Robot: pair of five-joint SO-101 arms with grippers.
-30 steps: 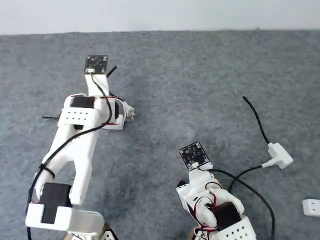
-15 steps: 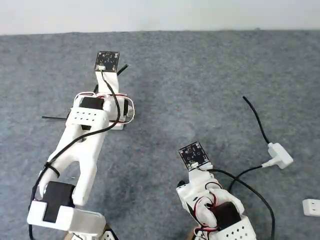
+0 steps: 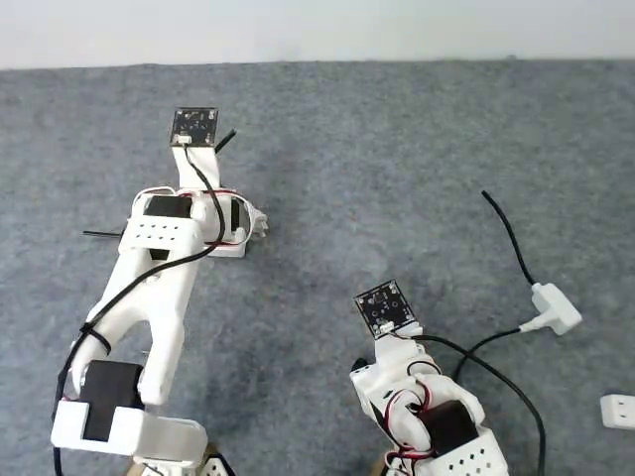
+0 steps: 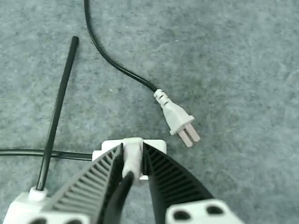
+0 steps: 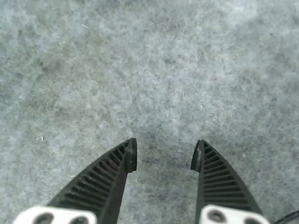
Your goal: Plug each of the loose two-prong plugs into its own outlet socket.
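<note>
Left end effector is clamped on a white plug at the outlet socket, right end effector sits spread apart over the tabletop.

Bright, even light; only faint soft shadows on the carpet.

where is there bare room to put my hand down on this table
The widest bare carpet lies mid-table, between the socket block and the black cable on the right. The open right gripper hangs over bare carpet too. Crowded around the left gripper: held plug, loose plug, cables.
</note>
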